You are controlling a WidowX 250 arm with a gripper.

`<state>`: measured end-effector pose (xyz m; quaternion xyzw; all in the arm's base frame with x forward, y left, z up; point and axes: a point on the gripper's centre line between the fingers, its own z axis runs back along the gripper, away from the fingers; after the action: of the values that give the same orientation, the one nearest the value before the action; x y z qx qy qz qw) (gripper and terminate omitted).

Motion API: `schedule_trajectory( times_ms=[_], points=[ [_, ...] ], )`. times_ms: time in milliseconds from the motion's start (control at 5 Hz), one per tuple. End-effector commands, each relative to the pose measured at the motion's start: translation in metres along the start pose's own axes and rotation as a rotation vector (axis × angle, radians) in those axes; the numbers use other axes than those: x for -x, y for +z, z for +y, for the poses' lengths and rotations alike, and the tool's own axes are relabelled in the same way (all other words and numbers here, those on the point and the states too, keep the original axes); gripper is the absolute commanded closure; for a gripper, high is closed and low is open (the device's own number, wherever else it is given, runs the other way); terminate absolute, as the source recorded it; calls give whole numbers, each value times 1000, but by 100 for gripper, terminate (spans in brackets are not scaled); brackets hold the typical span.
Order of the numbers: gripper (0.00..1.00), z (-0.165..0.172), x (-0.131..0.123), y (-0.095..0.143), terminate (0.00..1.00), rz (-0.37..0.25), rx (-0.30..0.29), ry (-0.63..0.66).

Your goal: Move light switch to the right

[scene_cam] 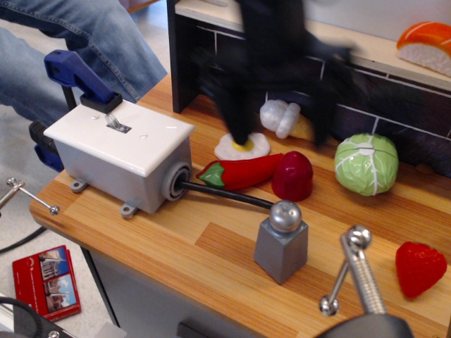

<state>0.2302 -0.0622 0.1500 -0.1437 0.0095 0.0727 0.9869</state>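
Observation:
The light switch (pixel 115 122) is a small silvery toggle lever on a white cover plate (pixel 120 134), on a grey box (pixel 130 179) at the table's left end, with a black cable (pixel 225 195) leading right. My black gripper (pixel 278 134) is motion-blurred above the fried egg toy, well to the right of the switch and behind it. Its two fingers (pixel 236 113) are spread apart and hold nothing.
A blue clamp (pixel 77 77) holds the box to the table. A red chilli (pixel 239 171), fried egg (pixel 242 146), red fruit (pixel 292 176), green cabbage (pixel 366 163), strawberry (pixel 419 267), grey shaker (pixel 282 243) and metal clamp screw (pixel 359 271) stand on the table.

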Motion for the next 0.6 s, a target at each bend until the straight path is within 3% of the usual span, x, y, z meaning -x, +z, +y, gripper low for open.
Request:
schedule_trajectory(
  times_ms=[0,400],
  points=[
    [0,57,-15,23,0,-69,-23,-30],
    [0,113,-28,14,0,-88,-89,-46]
  ],
)
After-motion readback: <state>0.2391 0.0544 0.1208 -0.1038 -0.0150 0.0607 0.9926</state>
